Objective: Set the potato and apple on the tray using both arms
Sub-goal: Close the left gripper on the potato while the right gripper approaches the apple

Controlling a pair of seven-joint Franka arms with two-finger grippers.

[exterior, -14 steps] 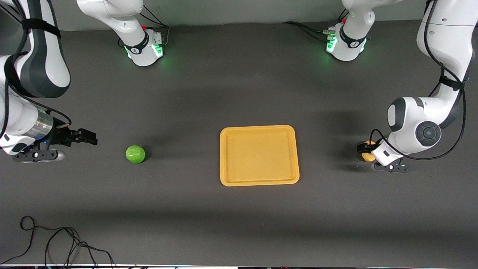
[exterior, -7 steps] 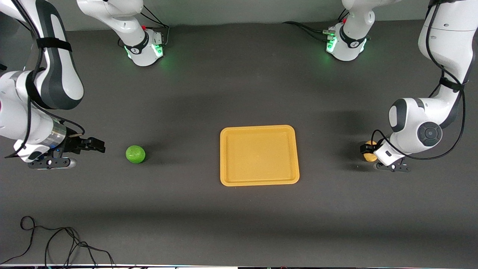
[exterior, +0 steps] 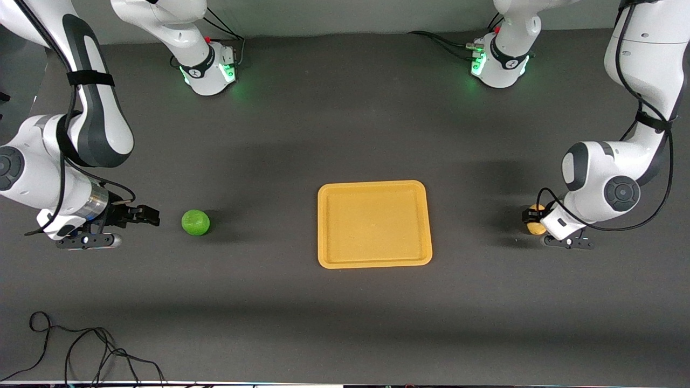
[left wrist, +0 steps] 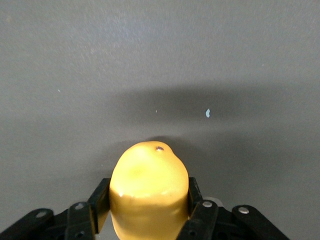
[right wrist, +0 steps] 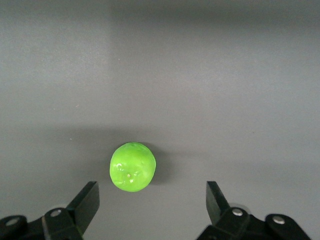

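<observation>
The yellow-tan potato (exterior: 535,227) lies on the dark table at the left arm's end, beside the orange-yellow tray (exterior: 374,186). My left gripper (exterior: 529,217) is shut on it; in the left wrist view the potato (left wrist: 149,175) fills the gap between both fingers of the left gripper (left wrist: 149,189). The green apple (exterior: 195,222) sits on the table toward the right arm's end, apart from the tray. My right gripper (exterior: 149,215) is open and high beside it, not touching. In the right wrist view the apple (right wrist: 132,166) lies just ahead of the spread right gripper (right wrist: 152,190).
The tray holds nothing. A loose black cable (exterior: 81,347) lies at the table edge nearest the front camera, at the right arm's end. The green-lit arm bases (exterior: 207,70) (exterior: 498,64) stand along the table edge farthest from the camera.
My right arm has swung in and its open gripper has moved closer to the apple. My left gripper has stayed on the potato, shifting only slightly.
</observation>
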